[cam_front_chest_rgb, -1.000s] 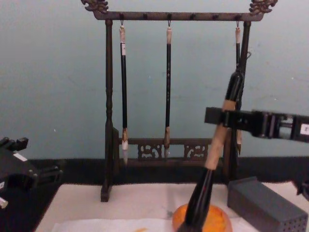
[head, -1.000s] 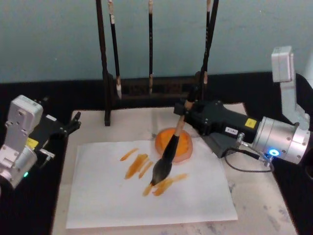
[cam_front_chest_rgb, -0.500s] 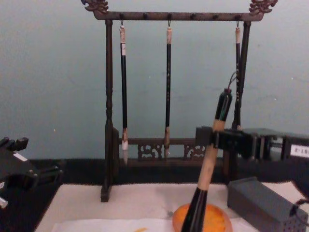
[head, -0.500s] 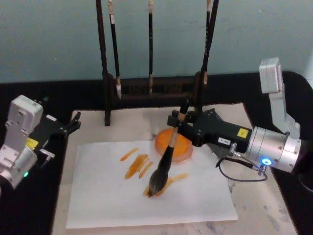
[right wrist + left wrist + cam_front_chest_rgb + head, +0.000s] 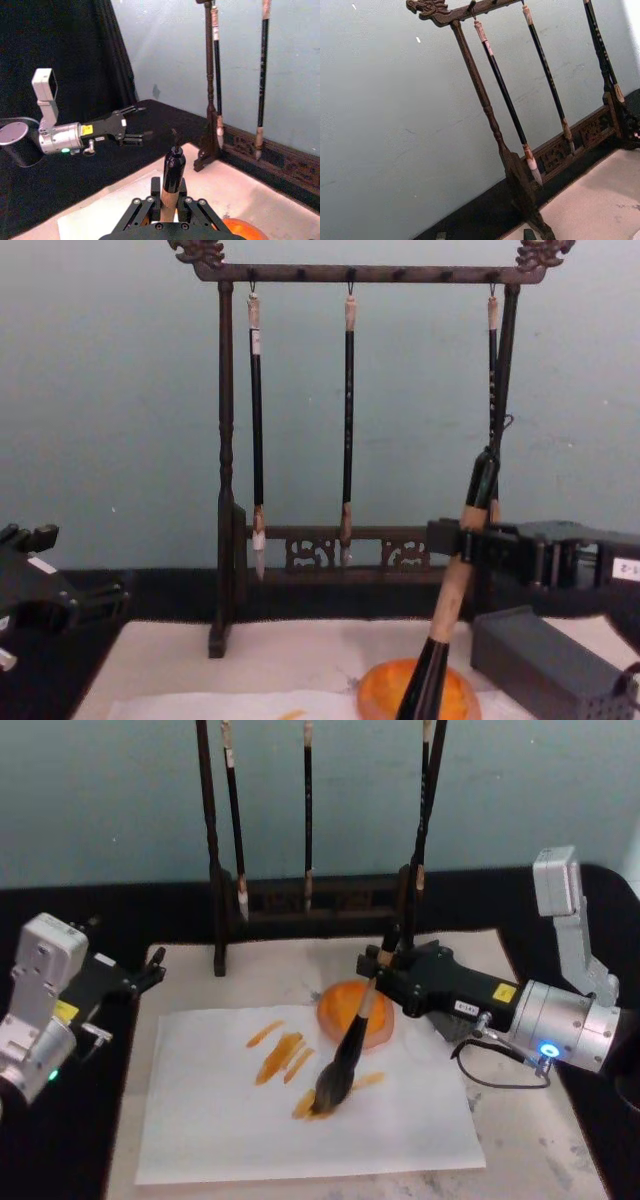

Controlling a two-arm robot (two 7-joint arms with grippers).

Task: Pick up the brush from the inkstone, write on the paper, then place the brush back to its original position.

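Right gripper [image 5: 385, 963], behind the inkstone [image 5: 335, 1010], clamps the tilted brush [image 5: 345, 1050], bristles on the paper [image 5: 220, 1120] — extra pressure could smear the strokes [image 5: 280, 1058] or drag it; left gripper [image 5: 150, 970] sits open, far left.

Right claw [image 5: 378, 963] shifted right; brush [image 5: 352, 1032] tip dragged rightward across paper [image 5: 220, 1120].

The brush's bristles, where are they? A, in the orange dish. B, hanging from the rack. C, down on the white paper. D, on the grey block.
C: the right gripper holds the brush tilted, bristles on the paper at an orange stroke, beside the inkstone; the left gripper sits idle at left.
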